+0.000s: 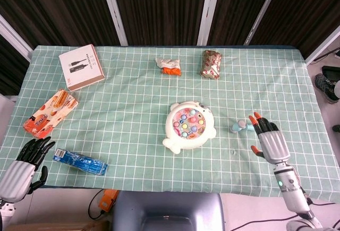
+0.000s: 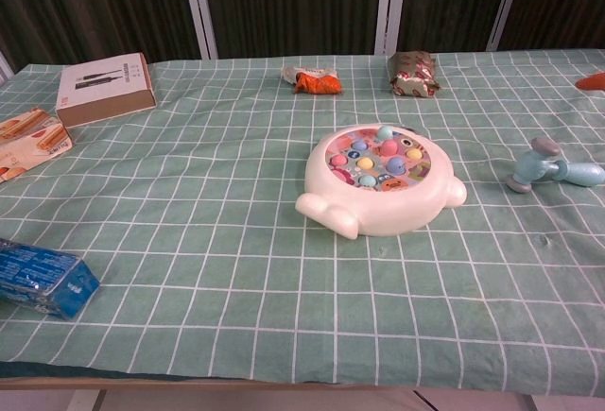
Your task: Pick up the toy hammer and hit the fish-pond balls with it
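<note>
The white fish-pond toy [image 1: 188,126] with several coloured balls sits right of the table's middle, also seen in the chest view [image 2: 383,179]. The light-blue toy hammer [image 1: 240,126] lies flat on the cloth to its right, free of any hand [image 2: 548,171]. My right hand [image 1: 268,142] hovers just right of and nearer than the hammer, fingers spread, holding nothing. Only an orange fingertip [image 2: 591,80] of it shows at the chest view's right edge. My left hand [image 1: 24,166] rests off the table's front left corner, fingers extended and empty.
A blue packet [image 1: 79,162] lies near the front left edge beside the left hand. An orange snack box [image 1: 50,114] and a white box [image 1: 81,67] sit on the left. Two snack packets [image 1: 169,66] [image 1: 210,63] lie at the back.
</note>
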Controlling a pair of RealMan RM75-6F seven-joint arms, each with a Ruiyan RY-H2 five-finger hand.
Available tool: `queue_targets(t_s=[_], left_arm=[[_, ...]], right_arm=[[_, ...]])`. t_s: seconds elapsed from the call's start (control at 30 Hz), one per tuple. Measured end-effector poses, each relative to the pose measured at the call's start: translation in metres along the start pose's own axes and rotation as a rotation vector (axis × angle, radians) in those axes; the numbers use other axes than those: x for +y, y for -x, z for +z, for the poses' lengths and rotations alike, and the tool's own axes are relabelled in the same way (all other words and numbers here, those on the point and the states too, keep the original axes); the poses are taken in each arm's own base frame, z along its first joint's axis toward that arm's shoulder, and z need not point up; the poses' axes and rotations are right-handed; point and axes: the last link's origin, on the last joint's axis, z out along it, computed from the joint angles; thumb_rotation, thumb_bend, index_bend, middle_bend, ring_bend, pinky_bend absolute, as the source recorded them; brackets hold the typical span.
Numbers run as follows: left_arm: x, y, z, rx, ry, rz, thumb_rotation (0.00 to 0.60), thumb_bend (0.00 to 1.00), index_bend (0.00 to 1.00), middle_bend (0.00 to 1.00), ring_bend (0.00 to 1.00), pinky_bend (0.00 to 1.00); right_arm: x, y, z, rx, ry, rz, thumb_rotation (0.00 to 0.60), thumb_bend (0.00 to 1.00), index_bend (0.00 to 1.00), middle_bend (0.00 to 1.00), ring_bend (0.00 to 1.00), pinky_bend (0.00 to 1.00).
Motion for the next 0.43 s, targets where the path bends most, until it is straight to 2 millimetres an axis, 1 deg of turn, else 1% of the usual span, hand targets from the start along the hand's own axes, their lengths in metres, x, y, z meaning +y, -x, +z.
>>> queue_targets(t_s=[0.03,0.13,0.2,0.23,0.33,0.37,0.43], left_arm=[[0.000,0.000,0.000,-0.001,0.000,0.001,0.600,0.61,0.00,0.00,0.00,0.00],[0.001,0.001,0.000,-0.005,0.000,0.008,0.600,0.60,0.00,0.00,0.00,0.00],[0.001,0.003,0.001,-0.009,0.002,0.014,0.600,0.58,0.00,0.00,0.00,0.00],[0.002,0.003,0.001,-0.010,0.003,0.018,0.600,0.58,0.00,0.00,0.00,0.00],[0.004,0.006,0.002,-0.014,0.002,0.027,0.600,0.55,0.00,0.00,0.00,0.00],[0.004,0.006,0.002,-0.015,0.002,0.029,0.600,0.54,0.00,0.00,0.00,0.00],[0.005,0.007,0.003,-0.016,0.002,0.034,0.600,0.53,0.00,0.00,0.00,0.00]], right_arm=[[-0.004,-0.007,-0.015,0.009,0.000,0.015,0.600,0.29,0.00,0.00,0.00,0.15],[-0.011,-0.027,-0.050,0.070,0.014,0.077,0.600,0.28,0.00,0.00,0.00,0.09],[-0.009,-0.036,-0.066,0.109,0.034,0.094,0.600,0.28,0.00,0.00,0.00,0.06],[-0.004,-0.039,-0.076,0.122,0.046,0.091,0.600,0.28,0.00,0.00,0.00,0.06],[0.015,-0.040,-0.095,0.115,0.074,0.050,0.600,0.28,0.00,0.00,0.00,0.06],[0.019,-0.039,-0.098,0.107,0.079,0.037,0.600,0.28,0.00,0.00,0.00,0.06],[0.022,-0.038,-0.099,0.087,0.079,0.026,0.600,0.28,0.00,0.00,0.00,0.06]])
